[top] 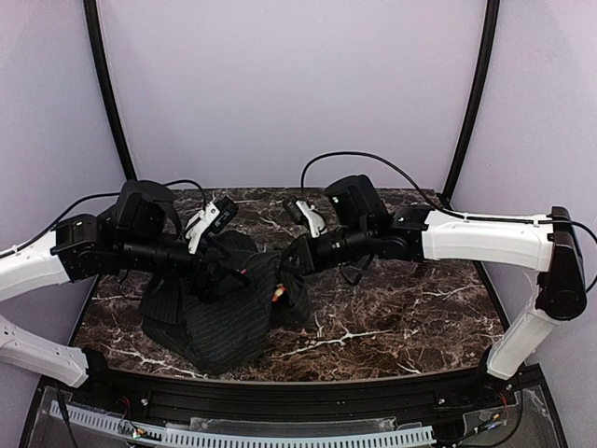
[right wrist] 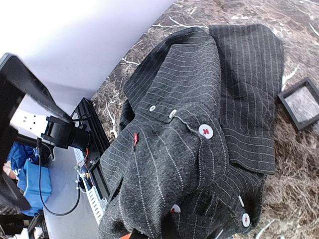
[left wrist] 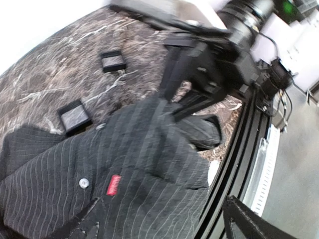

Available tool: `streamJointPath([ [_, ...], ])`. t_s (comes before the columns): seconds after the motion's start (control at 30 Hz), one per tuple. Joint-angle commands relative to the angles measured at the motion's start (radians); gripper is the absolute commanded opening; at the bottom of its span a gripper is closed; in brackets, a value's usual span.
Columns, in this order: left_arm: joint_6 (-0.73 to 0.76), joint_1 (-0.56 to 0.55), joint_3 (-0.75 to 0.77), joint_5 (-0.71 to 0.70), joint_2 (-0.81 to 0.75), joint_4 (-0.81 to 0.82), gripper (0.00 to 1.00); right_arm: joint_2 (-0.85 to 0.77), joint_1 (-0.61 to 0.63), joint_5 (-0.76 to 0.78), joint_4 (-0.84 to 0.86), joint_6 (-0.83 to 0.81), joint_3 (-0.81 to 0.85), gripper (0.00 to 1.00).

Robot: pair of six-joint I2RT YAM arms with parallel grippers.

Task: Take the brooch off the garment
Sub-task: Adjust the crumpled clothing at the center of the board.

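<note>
The black pinstriped garment [top: 219, 322] lies bunched on the marble table [top: 392, 327] between both arms. It fills the right wrist view [right wrist: 199, 149] with its white buttons, and the left wrist view [left wrist: 139, 164] with a small red tag. The brooch [top: 278, 295] shows as a small orange spot on the garment's right side, and as an orange sliver [right wrist: 123, 235] at the bottom edge of the right wrist view. My right gripper [top: 289, 278] is shut at the brooch, its tips sunk in the folds. My left gripper [left wrist: 164, 226] hangs open just above the cloth, holding nothing.
Two small black square boxes [left wrist: 113, 60] [left wrist: 75, 117] lie on the marble beyond the garment; one [right wrist: 300, 103] also shows by the cloth's edge. The black frame rail [top: 280, 401] runs along the table's near edge.
</note>
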Motion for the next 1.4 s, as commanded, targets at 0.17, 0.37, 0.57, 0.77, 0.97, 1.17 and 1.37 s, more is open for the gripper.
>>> streamJointPath([
  [0.17, -0.167, -0.204, 0.007, -0.384, 0.162, 0.226, 0.95, -0.046, -0.047, 0.103, -0.101, 0.128, 0.090, 0.00],
  [0.37, -0.206, -0.301, -0.011, -0.489, 0.208, 0.306, 0.96, -0.037, -0.050, 0.106, -0.087, 0.164, 0.076, 0.00],
  [0.57, -0.207, -0.342, -0.009, -0.513, 0.228, 0.287, 0.97, -0.040, -0.052, 0.079, -0.073, 0.171, 0.064, 0.00],
  [0.77, -0.277, -0.352, 0.004, -0.529, 0.259, 0.231, 0.98, -0.049, -0.052, 0.080, -0.074, 0.170, 0.055, 0.00],
  [0.97, -0.341, -0.375, 0.035, -0.706, 0.324, 0.134, 0.98, -0.058, -0.054, 0.085, -0.076, 0.167, 0.053, 0.00],
  [1.17, -0.351, -0.373, 0.041, -0.801, 0.319, 0.118, 0.80, -0.065, -0.054, 0.080, -0.064, 0.165, 0.042, 0.00],
  [1.37, -0.319, -0.370, 0.050, -0.816, 0.335, 0.146, 0.57, -0.063, -0.054, 0.055, -0.045, 0.170, 0.027, 0.00],
])
